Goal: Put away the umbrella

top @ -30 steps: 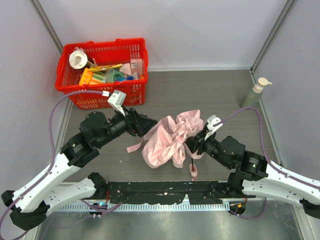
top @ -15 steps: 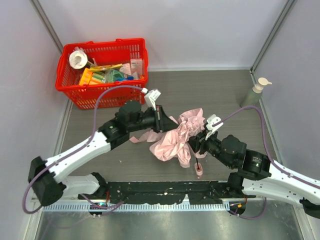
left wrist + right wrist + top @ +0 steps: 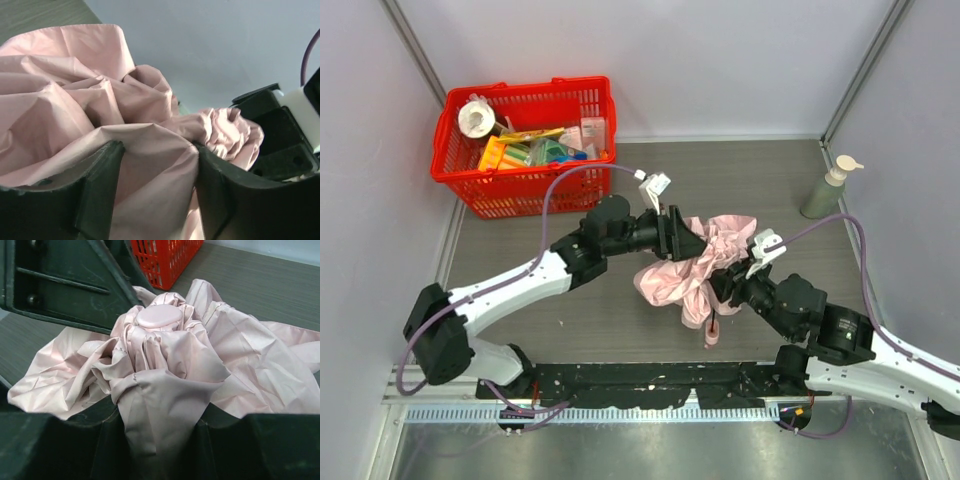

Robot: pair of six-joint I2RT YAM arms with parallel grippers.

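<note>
Left arm: stretched long and low from its base, elbow out to the left, forearm running in over the middle of the table (image 3: 770, 190). The wrist is turned so my left gripper (image 3: 686, 234) points sideways into the canopy of the umbrella (image 3: 685, 275). In the wrist view my left fingers (image 3: 100, 180) stand apart. A broad fold of pale pink fabric fills the gap and touches both inner faces. Squeezing or only bracketing it: cannot tell.

Right arm: folded tighter, forearm angled inward from its base. My right gripper (image 3: 725, 283) meets the umbrella from the opposite side, facing the left one. My right fingers (image 3: 60, 440) are closed in on a gathered neck of fabric. The cloth narrows between them and flares out above, so this is a pinch.

Umbrella: bunched between the two grippers. Its round pink cap (image 3: 159, 316) sits just beyond my right fingertips, at the centre of the pleats. The left gripper's dark body is just past the cap. The black shaft (image 3: 714, 322) and pink handle (image 3: 710, 338) hang on the near side of my right fingers. Whether the handle touches the table: cannot tell.

The red basket (image 3: 525, 190) is well apart, behind my left wrist. The pump bottle (image 3: 825, 190) is well off to the outer side of my right fingers.
</note>
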